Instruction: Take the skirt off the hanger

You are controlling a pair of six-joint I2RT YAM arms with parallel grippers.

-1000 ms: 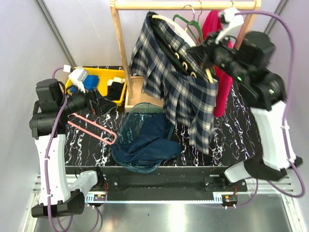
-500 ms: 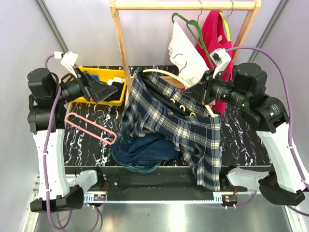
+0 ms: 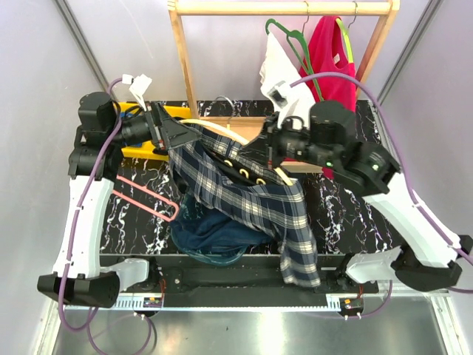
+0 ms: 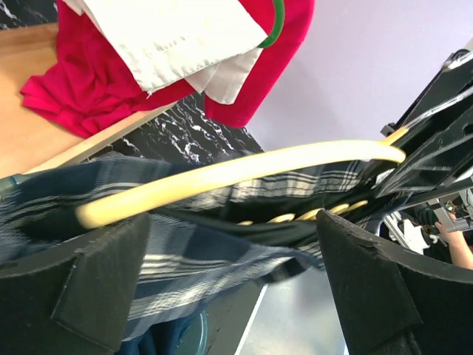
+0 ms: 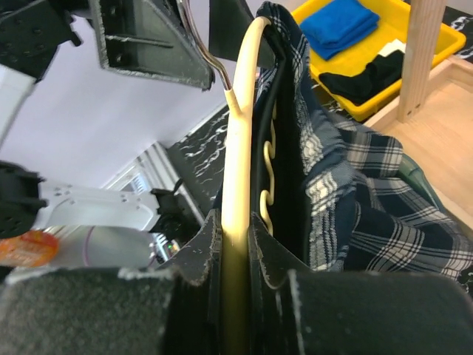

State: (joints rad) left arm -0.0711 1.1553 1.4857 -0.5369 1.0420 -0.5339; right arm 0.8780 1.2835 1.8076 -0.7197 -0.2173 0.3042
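Plaid skirt [image 3: 259, 200] not yet off the cream hanger [image 3: 214, 130]; right hand [image 3: 275, 153] pinches it, left hand [image 3: 174, 134] spread around its left end.

Black marbled table [image 3: 336, 214], yellow tray [image 3: 135, 152], pink hanger [image 3: 140, 194], teal basket [image 3: 183, 214], wooden rack base [image 3: 244, 122] on it

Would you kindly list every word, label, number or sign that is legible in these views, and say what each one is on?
No text can be read in any view.
Small stickers below the arms, top view: too small to read.
Orange label, right wrist view: blurred, unreadable.
Skirt and hanger: no lettering visible.
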